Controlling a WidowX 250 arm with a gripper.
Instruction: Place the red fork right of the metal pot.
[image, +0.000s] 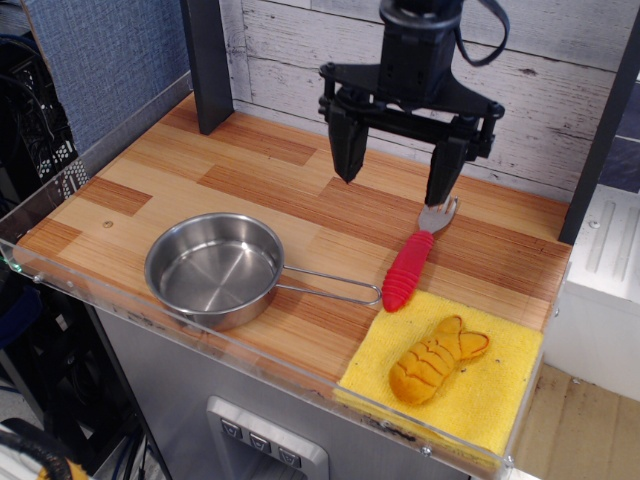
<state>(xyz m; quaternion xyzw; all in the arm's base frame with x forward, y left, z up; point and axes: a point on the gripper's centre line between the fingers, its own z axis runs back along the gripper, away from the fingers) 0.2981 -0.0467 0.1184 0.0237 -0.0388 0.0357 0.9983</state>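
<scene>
observation.image: jaws spread wide, empty, above the red fork (411, 265) right of the metal pot (215, 268)

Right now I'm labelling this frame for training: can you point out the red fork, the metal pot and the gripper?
red fork (407, 270): main camera view, middle of its ribbed handle.
metal pot (212, 272): main camera view, inside floor of the pan.
gripper (396, 180): main camera view, midway between its open fingertips.

no readable text, no labels, no brands, no numbers anywhere
</scene>
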